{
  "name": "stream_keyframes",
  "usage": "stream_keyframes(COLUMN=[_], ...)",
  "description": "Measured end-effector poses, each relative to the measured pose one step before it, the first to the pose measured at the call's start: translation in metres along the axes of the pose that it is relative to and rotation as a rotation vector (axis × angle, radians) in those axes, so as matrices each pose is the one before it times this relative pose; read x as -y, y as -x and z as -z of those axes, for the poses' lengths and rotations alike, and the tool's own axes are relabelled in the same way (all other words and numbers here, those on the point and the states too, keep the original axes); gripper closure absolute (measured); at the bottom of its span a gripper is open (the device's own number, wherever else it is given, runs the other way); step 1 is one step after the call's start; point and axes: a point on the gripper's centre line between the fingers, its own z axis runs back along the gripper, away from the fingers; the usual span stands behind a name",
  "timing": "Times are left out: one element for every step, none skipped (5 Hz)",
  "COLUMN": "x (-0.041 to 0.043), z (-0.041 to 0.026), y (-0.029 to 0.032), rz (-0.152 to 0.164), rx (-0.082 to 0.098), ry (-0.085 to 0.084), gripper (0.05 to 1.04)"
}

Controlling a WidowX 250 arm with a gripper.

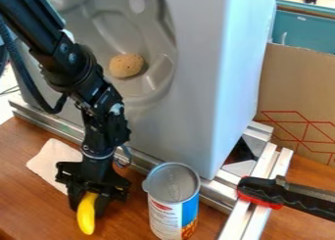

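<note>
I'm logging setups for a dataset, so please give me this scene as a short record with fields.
gripper: black gripper, low over the wooden table
between its fingers: yellow banana-shaped object
nearest other items: pale cloth or paper partly behind the gripper; upright can to the right in the view
in the grey moulded unit: brown potato-like object, in its recess
at the unit's foot: metal rails
right edge: black-and-red tool over the rails; cardboard behind
</note>
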Motion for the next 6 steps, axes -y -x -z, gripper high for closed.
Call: stream_keyframes(x=[0.00706, 0.00164, -0.00291, -0.00642, -0.01746, -0.01624], z=[-0.00064, -0.00020, -0.01579, -0.01332, -0.04140, -0.04898], y=[0.00437, 0.00818, 0.00733, 0.00341, 0.00778, 0.00489], rz=[-0.0380, -0.0090, -0.0079, -0.0035, -0.0052, 0.0764], rx=[0.0037, 0.0120, 0.0754, 0.0505, 0.0056, 0.0963], ry=[0.0523, 0.0271, 0.0248, -0.0107, -0.0648, -0.0069], gripper=[0.521, 0.219, 0.070, 0.075, 0.078, 0.078])
